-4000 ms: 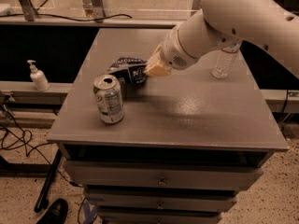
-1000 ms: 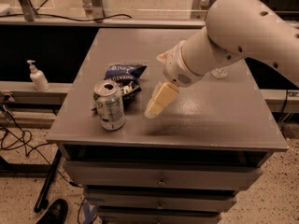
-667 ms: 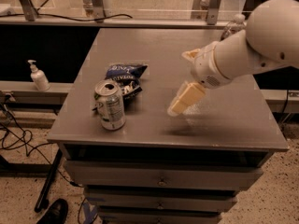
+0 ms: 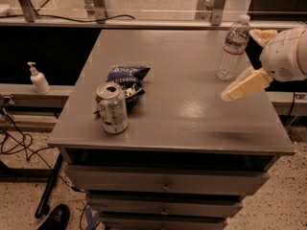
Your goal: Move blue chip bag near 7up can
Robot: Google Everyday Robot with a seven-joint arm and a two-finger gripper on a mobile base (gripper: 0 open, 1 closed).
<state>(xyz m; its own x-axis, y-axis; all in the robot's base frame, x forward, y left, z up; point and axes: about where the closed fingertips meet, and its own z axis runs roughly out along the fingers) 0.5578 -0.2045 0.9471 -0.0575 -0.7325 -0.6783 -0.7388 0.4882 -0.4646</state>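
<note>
1. Since the blue chip bag (image 4: 128, 80) already lies against the 7up can (image 4: 112, 109), at about 1 o'clock from it and touching or all but touching, I judge that the placing is done and only a clean retreat is left.
2. The gripper (image 4: 230, 93) hangs above bare counter (image 4: 187, 119) near its 3 o'clock edge, well apart from both bag and can. It holds nothing, and it is open.
3. To finish well, the arm should lift and draw away toward 3 o'clock and not cross back toward 9 o'clock, where a brush could shove the light bag or tip the dented can.
4. A clear water bottle (image 4: 232, 49) stands upright at about 12 o'clock from the gripper and near it. It is the main thing to avoid, as a sideways swing could topple it.
5. A soap dispenser (image 4: 38, 79) sits on a ledge off the counter at 9 o'clock. Cables (image 4: 14, 138) and a dark shoe (image 4: 55, 218) lie on the floor toward 7 o'clock. None of them is in the way.
</note>
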